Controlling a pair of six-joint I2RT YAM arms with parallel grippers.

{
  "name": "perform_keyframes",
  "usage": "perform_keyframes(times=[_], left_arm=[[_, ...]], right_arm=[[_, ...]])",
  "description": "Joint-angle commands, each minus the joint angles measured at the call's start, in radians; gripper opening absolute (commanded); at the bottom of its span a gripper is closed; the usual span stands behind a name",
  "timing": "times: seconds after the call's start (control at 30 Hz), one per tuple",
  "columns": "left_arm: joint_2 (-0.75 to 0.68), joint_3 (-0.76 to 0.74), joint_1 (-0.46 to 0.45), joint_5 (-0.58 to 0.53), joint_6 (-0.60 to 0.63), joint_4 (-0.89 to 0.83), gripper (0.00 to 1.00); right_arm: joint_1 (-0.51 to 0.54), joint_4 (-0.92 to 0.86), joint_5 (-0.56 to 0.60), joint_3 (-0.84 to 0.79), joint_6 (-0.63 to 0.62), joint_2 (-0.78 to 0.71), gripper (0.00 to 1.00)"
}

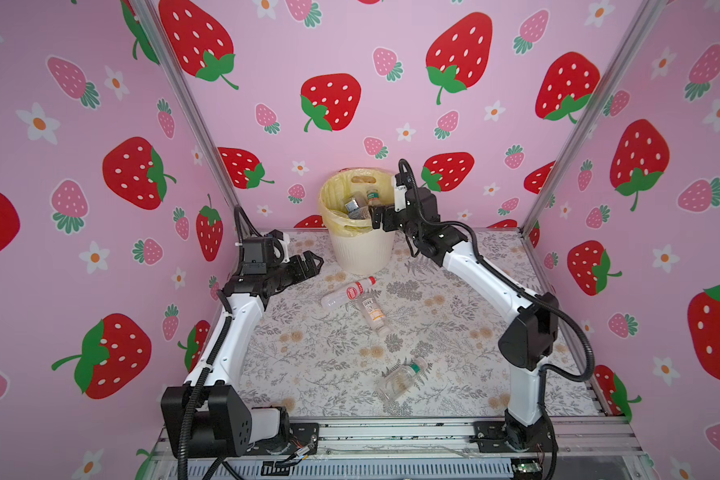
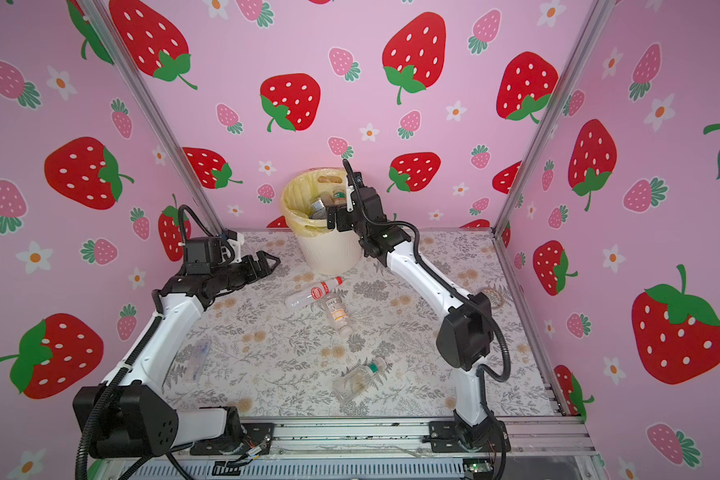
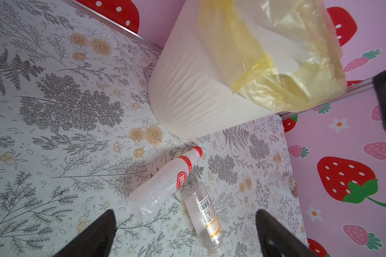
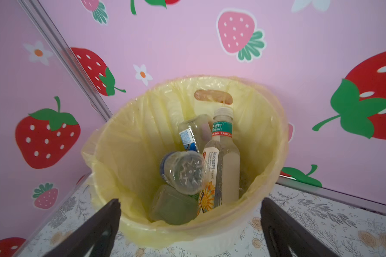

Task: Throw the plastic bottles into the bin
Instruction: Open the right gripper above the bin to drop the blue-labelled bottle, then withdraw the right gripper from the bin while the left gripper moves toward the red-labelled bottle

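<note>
Two grippers, one bin, and four bottles that I can count outside it.

My right gripper [image 4: 191, 203] hangs over the near rim of the cream-white ribbed bin [image 4: 125, 155]. Its dark fingers [image 4: 103, 227] are spread wide with nothing between them. That arm reaches up and forward from its base, elbow bent, wrist nearly level at the yellow-lined mouth. Directly below these fingers I count at least four bottles: a tall one with a teal label [image 4: 222, 142], one with a blue label [image 4: 191, 135], one seen bottom-on [image 4: 184, 172], and a green squarish one [image 4: 173, 205].

My left gripper [image 3: 185, 213] is held well above the floral tabletop [image 1: 308, 353]. Its fingers [image 3: 94, 235] are also wide apart and empty, and the bin stands just beyond them. Ahead of these fingers two bottles lie touching: a red-capped bottle [image 3: 165, 184] and a clear bottle with an orange-striped label [image 3: 206, 213]. A green-capped clear bottle [image 1: 402, 380] lies alone, well behind both grippers, near the front edge. What looks like a fourth clear bottle [image 2: 196, 359] lies beside my left forearm. One tape roll [image 3: 291, 187] sits by the right wall.

The bin stands against the back wall. Open tabletop lies between my two arms, around the loose bottles.
</note>
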Motion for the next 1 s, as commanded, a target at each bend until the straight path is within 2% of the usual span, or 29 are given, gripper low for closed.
perform_keyframes(times=[0.0,0.2,0.4,0.53,0.7,0.97], left_arm=[[0.012,0.015,0.011,0.029,-0.006,0.012,0.99],[-0.006,0.005,0.011,-0.005,0.002,0.017,0.99],[-0.018,-0.002,0.009,-0.024,0.024,0.019,0.99],[-0.020,0.006,0.002,-0.027,0.097,0.004,0.99],[0.042,0.088,-0.013,-0.055,0.231,-0.117,0.99],[0.103,0.171,-0.035,-0.122,0.371,-0.235,0.99]], right_arm=[[0.006,0.064,0.021,-0.068,-0.005,-0.127,0.99],[0.006,0.138,0.020,-0.338,0.014,-0.331,0.99],[0.006,0.123,0.020,-0.529,0.001,-0.491,0.99],[0.005,0.122,0.024,-0.680,0.010,-0.600,0.99],[0.004,0.118,0.014,-0.846,0.025,-0.723,0.99],[0.004,0.093,-0.013,-1.035,0.045,-0.872,0.99]])
